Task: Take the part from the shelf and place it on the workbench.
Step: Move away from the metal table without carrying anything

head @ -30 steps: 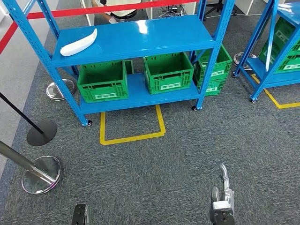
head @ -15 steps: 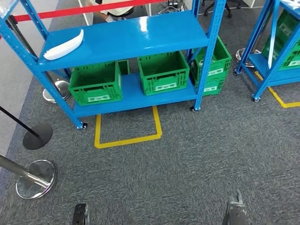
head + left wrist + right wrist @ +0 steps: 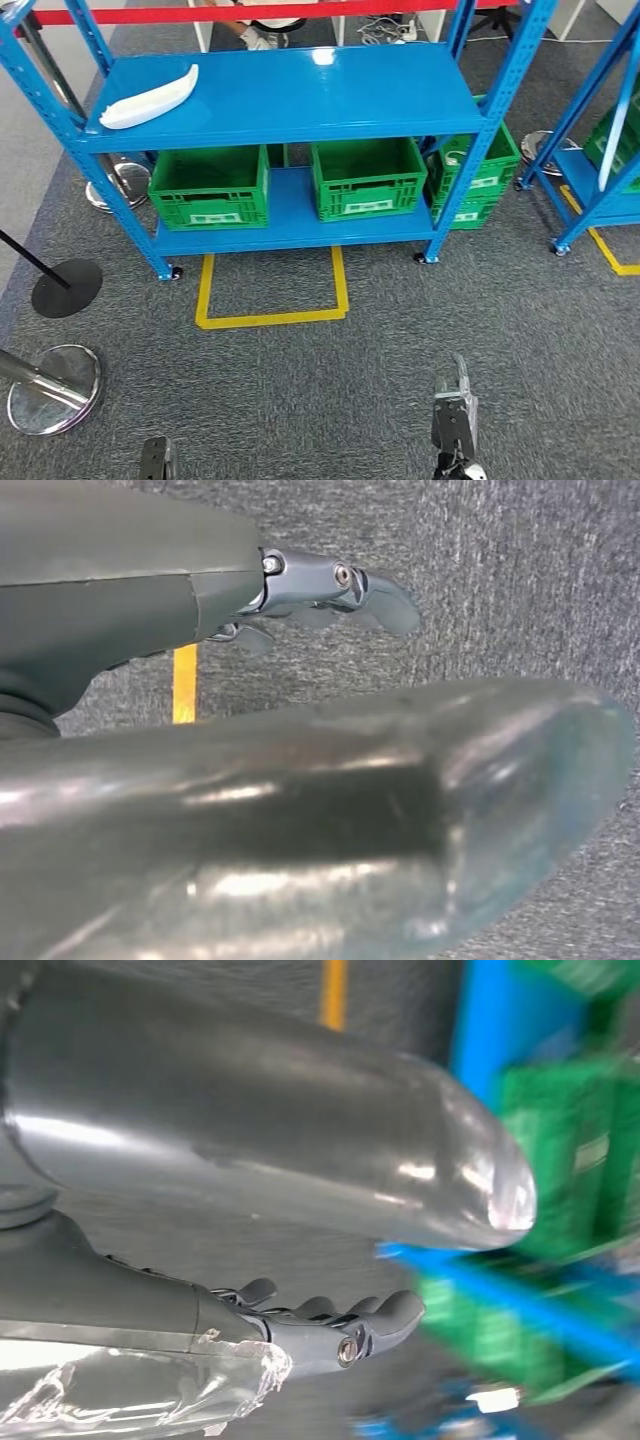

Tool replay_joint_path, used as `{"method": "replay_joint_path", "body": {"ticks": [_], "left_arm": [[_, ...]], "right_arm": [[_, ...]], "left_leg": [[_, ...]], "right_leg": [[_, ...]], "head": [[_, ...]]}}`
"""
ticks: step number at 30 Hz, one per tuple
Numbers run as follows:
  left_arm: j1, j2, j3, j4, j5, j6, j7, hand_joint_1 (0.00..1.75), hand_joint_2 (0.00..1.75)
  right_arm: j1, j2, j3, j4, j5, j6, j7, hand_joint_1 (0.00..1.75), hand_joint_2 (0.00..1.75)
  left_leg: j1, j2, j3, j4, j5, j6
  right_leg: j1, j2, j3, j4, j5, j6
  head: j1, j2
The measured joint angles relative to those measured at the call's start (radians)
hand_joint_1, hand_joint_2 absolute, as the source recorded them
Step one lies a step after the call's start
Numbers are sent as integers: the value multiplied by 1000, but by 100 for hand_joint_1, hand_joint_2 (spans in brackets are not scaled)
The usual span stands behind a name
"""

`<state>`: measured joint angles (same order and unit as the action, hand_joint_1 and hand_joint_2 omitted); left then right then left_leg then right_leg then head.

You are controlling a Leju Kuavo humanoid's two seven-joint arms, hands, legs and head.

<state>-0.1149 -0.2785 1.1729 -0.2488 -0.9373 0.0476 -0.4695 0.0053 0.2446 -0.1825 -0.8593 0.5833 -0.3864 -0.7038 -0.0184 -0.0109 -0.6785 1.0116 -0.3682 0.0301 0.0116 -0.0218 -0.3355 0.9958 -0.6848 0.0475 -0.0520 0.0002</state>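
Observation:
A long white curved part (image 3: 149, 97) lies on the left end of the top board of the blue shelf (image 3: 302, 90), straight ahead. My right hand (image 3: 454, 415) hangs low over the carpet at the lower right, fingers (image 3: 355, 1322) stretched out with nothing in them. My left hand (image 3: 157, 462) just peeks in at the bottom edge; in the left wrist view its fingers (image 3: 332, 588) are extended over the carpet and hold nothing.
Green crates (image 3: 210, 186) (image 3: 368, 177) sit on the lower board. A yellow floor square (image 3: 272, 290) lies before the shelf. Stanchion bases (image 3: 53, 388) (image 3: 66, 287) stand left, under a red barrier tape (image 3: 226, 14). A second blue shelf (image 3: 596, 150) stands right.
The whole view has shifted as I walk; the shelf now sits more centred and the right hand has swung back up into the picture.

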Motion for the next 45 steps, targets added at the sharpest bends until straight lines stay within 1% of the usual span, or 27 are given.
{"method": "replay_joint_path", "body": {"ticks": [3, 4, 5, 6, 8, 9, 10, 12, 13, 15, 17, 19, 20, 21, 23, 25, 28, 30, 33, 34, 35, 36, 38, 39, 41, 43, 45], "left_arm": [[3, 30, 15, 0, 8, -13, 23, 0, 0], [6, 40, 20, 0, 11, -14, 29, 0, 0], [11, 50, 24, 0, 10, -14, 36, 0, 0], [15, 59, 26, 0, 8, -14, 42, 0, 0], [20, 74, 29, -1, 1, -11, 54, 0, 0], [22, 80, 31, -1, -2, -11, 59, 0, 0], [23, 85, 33, -1, -4, -12, 64, 0, 0], [27, 95, 35, -2, -11, -14, 74, 0, 0], [28, 99, 35, -2, -17, -15, 78, 0, 0], [25, 108, 34, -3, -34, -18, 82, 0, 0], [20, 113, 33, -4, -51, -22, 84, 0, 0], [19, 118, 32, -4, -60, -25, 84, 0, 0], [20, 120, 32, -4, -63, -26, 84, 0, 0], [21, 123, 32, -4, -66, -27, 83, 0, 0], [22, 126, 30, -4, -74, -27, 81, 0, 0], [19, 127, 25, -4, -81, -27, 78, 0, 0], [21, 128, 18, -4, -90, -24, 76, 0, 0], [23, 130, 16, -4, -91, -22, 76, 0, 0], [24, 130, 16, -4, -93, -21, 65, 0, 0], [25, 128, 15, -4, -95, -20, 57, 0, 0], [27, 126, 15, -4, -97, -18, 49, 0, 0], [28, 123, 15, -4, -100, -16, 42, 0, 0], [30, 116, 15, -4, -103, -11, 32, 0, 0], [31, 113, 15, -4, -104, -10, 28, 0, 0], [32, 104, 14, -4, -111, -9, 15, 0, 0], [35, 90, 10, -4, -126, 2, 0, 0, 0], [37, 69, 6, -4, -137, 22, -7, 0, 0]], "right_arm": [[-44, 0, 106, 16, 33, -8, 4, 0, 0], [-49, 0, 139, 13, 39, -3, 9, 0, 0], [-54, -1, 173, 4, 44, 5, 17, 0, 0], [-58, -1, 206, -10, 47, 14, 26, 0, 0], [-64, -5, 267, -39, 49, 32, 44, 0, 0], [-67, -7, 290, -51, 48, 40, 50, 0, 0], [-69, -9, 311, -63, 45, 48, 55, 0, 0], [-77, -9, 348, -92, 41, 63, 61, 0, 0], [-83, -9, 369, -106, 41, 68, 63, 0, 0], [-93, -10, 406, -128, 45, 76, 67, 0, 0], [-98, -13, 431, -142, 50, 80, 72, 0, 0], [-100, -15, 448, -153, 54, 82, 76, 0, 0], [-101, -15, 454, -158, 55, 82, 77, 0, 0], [-102, -16, 460, -164, 56, 82, 78, 0, 0], [-104, -16, 470, -178, 59, 83, 80, 0, 0], [-104, -17, 477, -194, 61, 83, 84, 0, 0], [-104, -19, 484, -215, 67, 83, 88, 0, 0], [-104, -21, 487, -228, 70, 83, 90, 0, 0], [-93, -24, 488, -246, 76, 83, 90, 0, 0], [-81, -26, 488, -256, 77, 82, 90, 0, 0], [-65, -28, 488, -268, 79, 79, 90, 0, 0], [-47, -31, 488, -280, 79, 77, 90, 0, 0], [-16, -35, 488, -301, 80, 73, 89, 0, 0], [-6, -37, 488, -310, 79, 72, 88, 0, 0], [18, -39, 488, -332, 72, 69, 84, 0, 0], [62, -45, 484, -374, 50, 69, 74, 0, 0], [119, -54, 474, -434, 27, 81, 60, 0, 0]], "left_leg": [[-2, -29, 16, 0, -20, 8], [-3, -42, 24, 0, -26, 8], [-3, -56, 34, 0, -33, 7], [-5, -70, 44, 0, -39, 6], [-6, -95, 58, 0, -47, 3], [-4, -107, 59, 1, -48, 0], [-1, -118, 57, 1, -48, -4], [3, -136, 49, 0, -43, -16], [0, -128, 44, 2, -44, -23], [-6, -74, 20, 45, -68, -40], [2, -16, -37, 158, -115, -58], [17, -1, -88, 248, -131, -72], [24, 0, -90, 246, -113, -78], [30, 1, -70, 205, -79, -83], [37, 8, 3, 70, -12, -94], [37, 14, 51, -13, -3, -90], [34, 12, 56, -22, -22, -64], [35, 10, 59, -24, -25, -47], [30, 7, 61, -24, -31, -32], [27, 4, 64, -24, -33, -29], [25, 0, 67, -24, -36, -27], [24, -5, 73, -24, -39, -27], [21, -13, 84, -23, -46, -30], [20, -16, 87, -21, -48, -33], [18, -18, 87, -19, -50, -42], [20, -18, 86, -20, -50, -51], [21, -11, 73, 10, -76, -62]], "right_leg": [[-1, 14, -155, 233, -74, 0], [-1, 16, -193, 267, -62, -3], [-1, 20, -213, 260, -23, -6], [-1, 29, -220, 218, 36, -10], [-4, 70, -219, 121, 144, -18], [-5, 91, -215, 91, 172, -20], [-4, 105, -210, 77, 180, -23], [-4, 97, -196, 53, 175, -29], [-6, 85, -188, 38, 171, -33], [-15, 63, -168, 6, 169, -42], [-17, 40, -152, -5, 169, -47], [-21, 19, -142, -7, 163, -46], [-23, 12, -136, -7, 159, -43], [-27, 7, -128, -7, 154, -38], [-30, 1, -116, -6, 141, -24], [-26, -2, -112, -7, 129, -12], [-25, -4, -105, -17, 122, 1], [-26, 3, -123, 26, 94, 8], [-24, 16, -242, 233, 10, 6], [-23, 17, -280, 284, 3, 4], [-22, 18, -300, 298, 19, 2], [-20, 18, -300, 270, 56, -2], [-18, 22, -262, 141, 149, -11], [-17, 25, -243, 84, 181, -14], [-14, 30, -225, 33, 202, -17], [-14, 29, -221, 28, 205, -23], [-19, 26, -218, 23, 210, -32]], "head": [[5, 0], [5, 0], [5, 0], [5, 0], [3, 0], [2, 0], [1, 0], [4, 0], [5, 0], [-5, 0], [-17, 0], [-18, 0], [-19, 0], [-19, 0], [-21, 0], [-23, 0], [-16, 0], [-12, 0], [-6, 0], [-6, 0], [-6, 0], [-5, 0], [-5, 0], [-5, 0], [-5, 0], [-6, 0], [-9, 0]]}}
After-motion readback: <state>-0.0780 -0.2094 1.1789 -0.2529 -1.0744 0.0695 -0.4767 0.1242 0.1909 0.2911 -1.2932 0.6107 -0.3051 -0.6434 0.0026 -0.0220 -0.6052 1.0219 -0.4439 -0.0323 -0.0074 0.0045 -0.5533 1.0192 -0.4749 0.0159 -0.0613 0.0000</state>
